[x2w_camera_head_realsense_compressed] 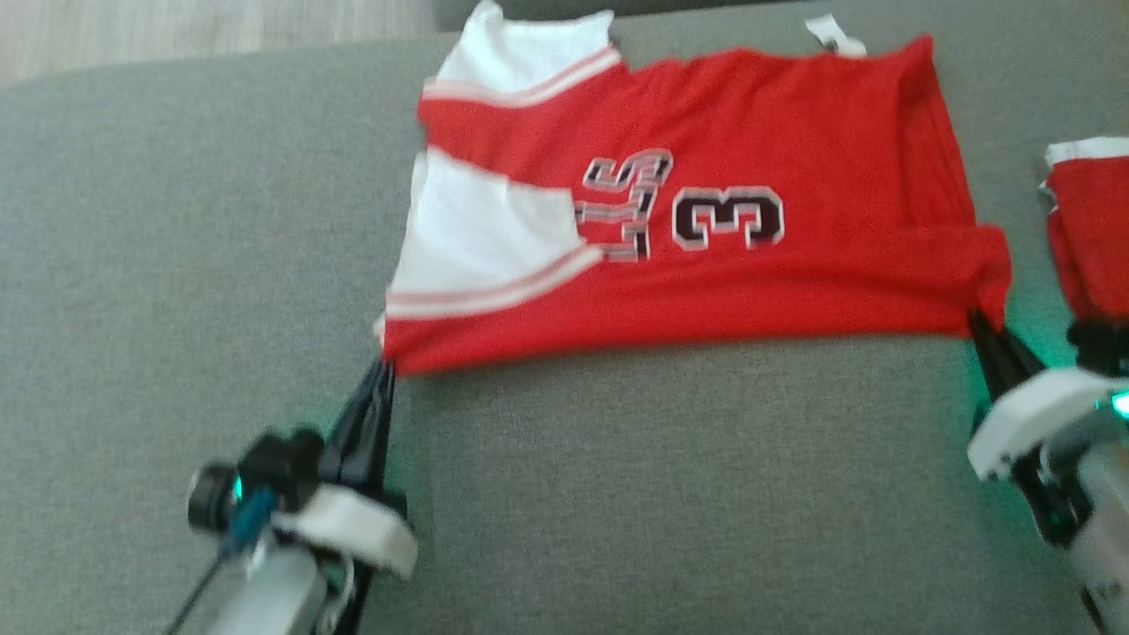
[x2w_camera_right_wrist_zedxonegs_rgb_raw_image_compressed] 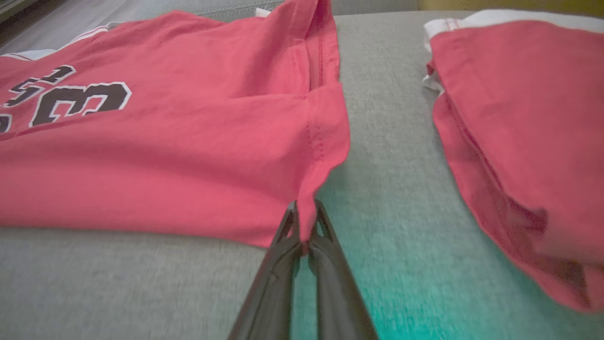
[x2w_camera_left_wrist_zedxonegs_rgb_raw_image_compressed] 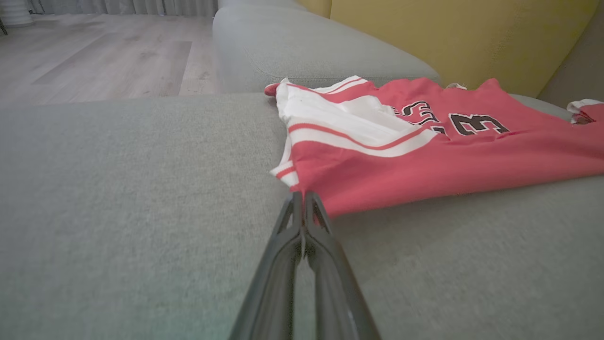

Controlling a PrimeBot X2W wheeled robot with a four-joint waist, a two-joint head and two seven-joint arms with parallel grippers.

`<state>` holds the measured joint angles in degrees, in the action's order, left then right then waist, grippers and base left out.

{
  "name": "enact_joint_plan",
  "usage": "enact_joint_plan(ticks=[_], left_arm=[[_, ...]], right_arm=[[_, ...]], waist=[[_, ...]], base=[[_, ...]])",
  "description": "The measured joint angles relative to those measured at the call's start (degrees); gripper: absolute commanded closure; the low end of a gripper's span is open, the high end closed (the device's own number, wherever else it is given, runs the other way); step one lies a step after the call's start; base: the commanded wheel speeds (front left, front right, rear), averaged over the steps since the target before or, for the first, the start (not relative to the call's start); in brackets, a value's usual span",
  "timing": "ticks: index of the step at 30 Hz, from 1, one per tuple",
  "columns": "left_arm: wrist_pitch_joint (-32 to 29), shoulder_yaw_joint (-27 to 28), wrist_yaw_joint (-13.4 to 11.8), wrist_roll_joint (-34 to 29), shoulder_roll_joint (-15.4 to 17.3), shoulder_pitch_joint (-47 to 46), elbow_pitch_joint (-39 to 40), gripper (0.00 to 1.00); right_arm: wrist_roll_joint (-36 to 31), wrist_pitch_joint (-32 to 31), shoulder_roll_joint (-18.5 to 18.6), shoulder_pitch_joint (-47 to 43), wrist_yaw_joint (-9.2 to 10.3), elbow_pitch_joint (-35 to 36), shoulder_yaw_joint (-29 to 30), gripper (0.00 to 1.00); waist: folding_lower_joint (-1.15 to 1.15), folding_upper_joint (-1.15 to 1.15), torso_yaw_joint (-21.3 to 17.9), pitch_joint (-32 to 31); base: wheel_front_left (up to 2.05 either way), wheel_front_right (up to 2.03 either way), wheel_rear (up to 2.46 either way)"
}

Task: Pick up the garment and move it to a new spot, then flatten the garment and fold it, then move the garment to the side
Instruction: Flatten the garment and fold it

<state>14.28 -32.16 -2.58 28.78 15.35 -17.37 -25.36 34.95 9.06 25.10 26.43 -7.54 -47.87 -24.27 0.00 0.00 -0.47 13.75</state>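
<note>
Our left gripper (x2w_camera_head_realsense_compressed: pixel 385 369) is pinched shut on the near left corner of the red jersey (x2w_camera_head_realsense_compressed: pixel 794 123), which lies spread across the far half of the grey cushion (x2w_camera_head_realsense_compressed: pixel 617 485). Our right gripper (x2w_camera_head_realsense_compressed: pixel 981 324) clamps the jersey's near right corner. A second red garment (x2w_camera_head_realsense_compressed: pixel 1094 238) rests at the cushion's right edge.

two red garments: one spread jersey (x2w_camera_head_realsense_compressed: pixel 706 282) in the middle, one folded garment (x2w_camera_head_realsense_compressed: pixel 1092 238) at the right; two grippers: left gripper (x2w_camera_head_realsense_compressed: pixel 385 366), right gripper (x2w_camera_head_realsense_compressed: pixel 977 322); one grey sofa (x2w_camera_head_realsense_compressed: pixel 176 265)
</note>
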Motion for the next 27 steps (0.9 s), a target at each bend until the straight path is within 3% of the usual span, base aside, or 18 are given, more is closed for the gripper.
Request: enact_joint_plan(ticks=[12, 13, 14, 15, 16, 17, 18, 24, 27], left_arm=[[-3.27, -1.65, -5.05, 1.86, 2.58, 19.63, 15.22, 1.0], [-4.56, -2.42, -5.08, 1.96, 3.1, 20.11, 16.63, 1.0], [-5.23, -2.82, -5.09, 1.82, 3.49, 20.04, 17.14, 1.0], [-5.53, -2.86, -5.25, 1.79, 3.74, 20.02, 17.67, 1.0], [-5.83, -2.86, -5.52, 1.8, 3.89, 19.99, 18.37, 0.83], [-6.33, -2.85, -5.61, 1.79, 3.92, 19.89, 19.08, 0.28], [-6.44, -2.82, -6.1, 1.7, 3.93, 19.86, 20.02, 0.0], [-10.07, -2.26, -6.97, -0.51, 6.67, 15.16, 26.02, 0.0], [-13.04, -1.49, -5.54, -2.21, 8.1, 6.94, 27.77, 0.0]], right_arm=[[5.33, 0.0, 7.56, -12.2, 0.0, 8.54, -2.14, 1.0], [5.79, -0.02, 7.68, -13.43, 0.0, 9.25, -1.08, 0.62], [5.79, -0.08, 7.68, -13.83, 0.0, 9.58, -0.67, 0.0], [5.59, -0.09, 7.71, -14.3, 0.0, 9.95, -0.1, 0.0], [5.2, -0.09, 7.81, -14.75, 0.0, 10.28, 0.58, 0.0], [4.88, -0.09, 7.95, -15.38, 0.0, 10.99, 1.29, 0.0], [4.58, -0.08, 7.98, -15.95, 0.0, 11.95, 2.14, 0.0], [1.46, 0.0, 8.0, -19.03, 0.0, 19.98, 7.34, 0.0], [-1.13, -0.04, 7.62, -18.94, 0.0, 24.37, 10.04, 0.0]], waist=[[-0.01, 0.0, -0.16, -3.18], [-0.01, 0.0, 0.0, -3.11], [0.0, 0.0, 0.08, -3.11], [0.0, 0.0, 0.16, -3.1], [0.0, 0.0, 0.27, -3.11], [0.0, 0.0, 0.36, -3.14], [0.0, 0.0, 0.4, -3.14], [0.0, 0.0, -0.16, -1.71], [0.01, 0.0, -0.83, -0.26]], base=[[0.0, 0.0, 0.0], [0.0, 0.0, 0.0], [0.0, 0.0, 0.0], [0.0, 0.0, 0.0], [0.0, 0.0, 0.0], [0.0, 0.0, 0.0], [0.0, 0.0, 0.0], [0.0, 0.0, 0.0], [0.0, 0.0, 0.0]])
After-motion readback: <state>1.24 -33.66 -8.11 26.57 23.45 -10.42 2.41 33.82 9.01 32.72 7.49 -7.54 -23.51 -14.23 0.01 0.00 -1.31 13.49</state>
